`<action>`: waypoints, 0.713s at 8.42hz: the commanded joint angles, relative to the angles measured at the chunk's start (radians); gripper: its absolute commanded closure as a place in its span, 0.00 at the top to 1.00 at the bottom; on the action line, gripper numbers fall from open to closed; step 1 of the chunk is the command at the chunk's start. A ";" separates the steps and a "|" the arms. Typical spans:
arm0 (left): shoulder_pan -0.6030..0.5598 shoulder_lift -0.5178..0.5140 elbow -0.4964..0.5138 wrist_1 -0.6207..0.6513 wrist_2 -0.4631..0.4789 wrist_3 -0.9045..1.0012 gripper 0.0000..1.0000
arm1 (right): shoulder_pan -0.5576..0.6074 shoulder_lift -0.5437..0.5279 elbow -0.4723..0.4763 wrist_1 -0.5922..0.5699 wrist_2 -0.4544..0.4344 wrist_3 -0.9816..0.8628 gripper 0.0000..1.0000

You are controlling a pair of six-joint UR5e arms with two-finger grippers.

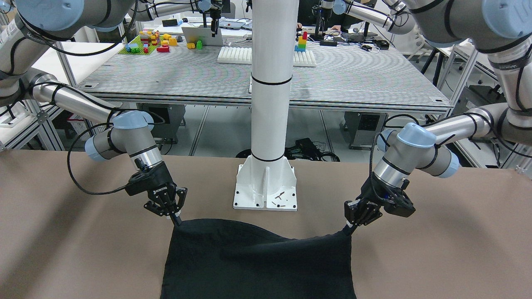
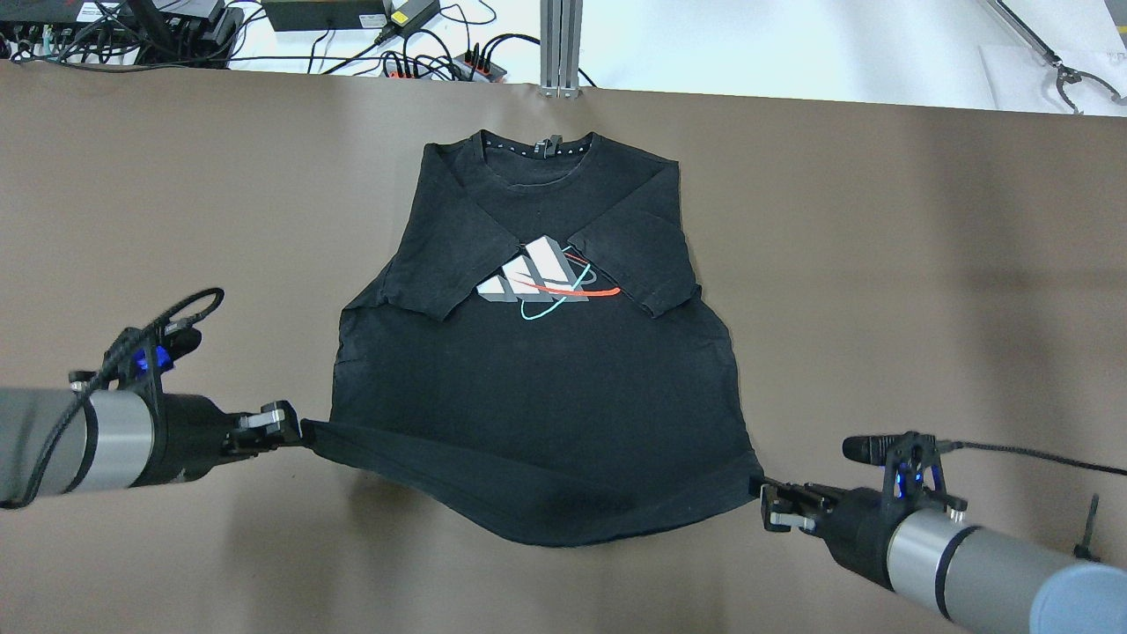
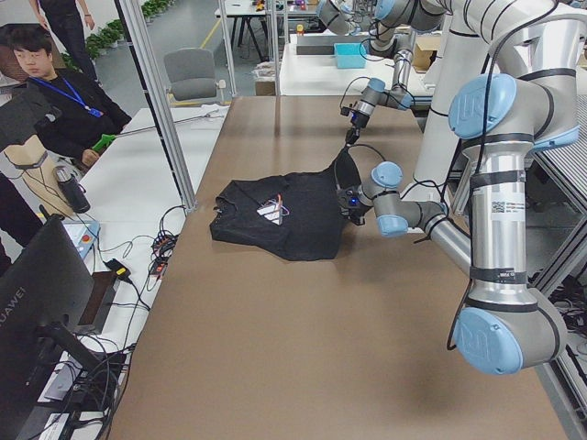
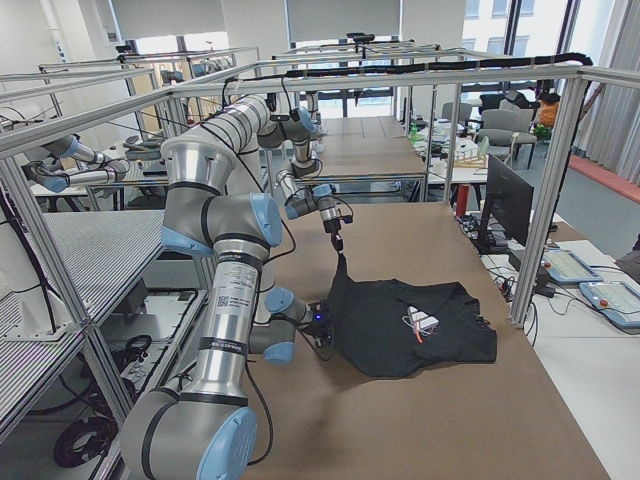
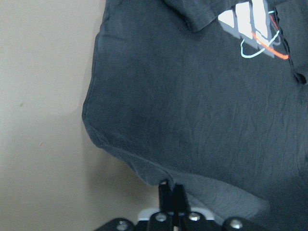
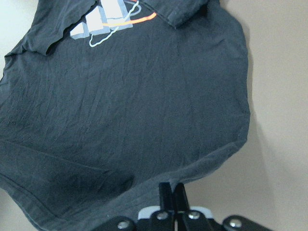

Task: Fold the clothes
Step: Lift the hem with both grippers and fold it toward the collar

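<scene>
My left gripper (image 2: 295, 430) and right gripper (image 2: 764, 498) each pinch a hem corner of the black T-shirt (image 2: 537, 387), low in the frame. Beyond, it lies mid-frame on the brown table (image 2: 880, 264), sleeves (image 2: 440, 264) folded inward toward the logo (image 2: 546, 280).

We count one T-shirt (image 2: 537, 387), two grippers (left gripper (image 2: 299, 431), right gripper (image 2: 764, 495)) and one white pillar (image 1: 272, 104)

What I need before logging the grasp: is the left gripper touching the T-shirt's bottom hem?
Touching. In the left wrist view the left gripper is shut on the hem of the black T-shirt, with no gap.
</scene>
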 commanded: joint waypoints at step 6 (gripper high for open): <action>0.105 -0.083 -0.226 0.155 -0.420 0.078 0.00 | -0.036 -0.139 0.195 -0.128 0.499 -0.038 0.00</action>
